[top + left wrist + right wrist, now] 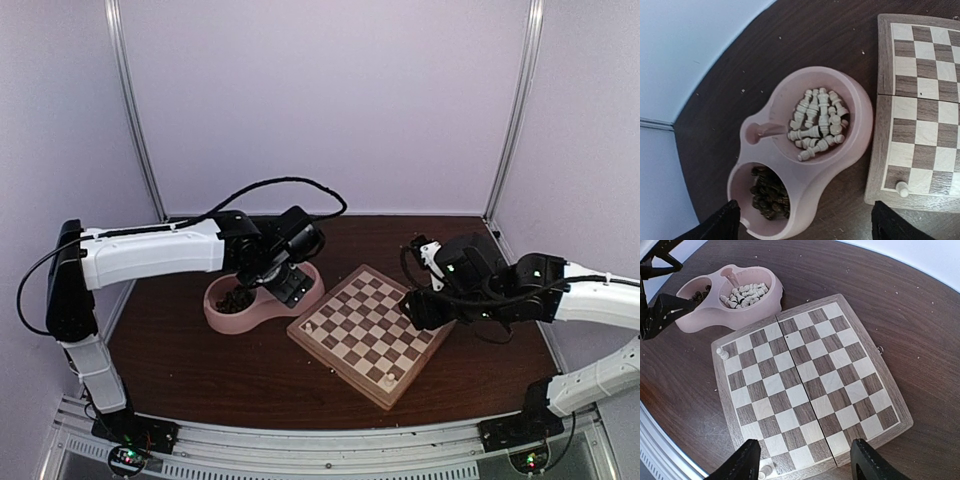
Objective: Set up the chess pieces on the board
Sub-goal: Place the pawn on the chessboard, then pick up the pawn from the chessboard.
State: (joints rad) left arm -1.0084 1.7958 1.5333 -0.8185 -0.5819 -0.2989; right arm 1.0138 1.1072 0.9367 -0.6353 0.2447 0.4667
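Dark wood counter (200, 370). Cream chess pieces (817, 125) heaped in pink dish (802, 182): likely light, stiff, slippery; pinch mid-stem. Both empty: left tool (805, 222) spread wide, right tool (806, 460) parted.

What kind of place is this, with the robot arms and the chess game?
Probably a robot test booth in a lab: plain walls on metal posts enclose a table, with the left arm and right arm bolted at its edge.

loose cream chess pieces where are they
Left wrist view: the cream chess pieces lie heaped in the pink dish left of the board, in its farther bowl; dark pieces fill the other.
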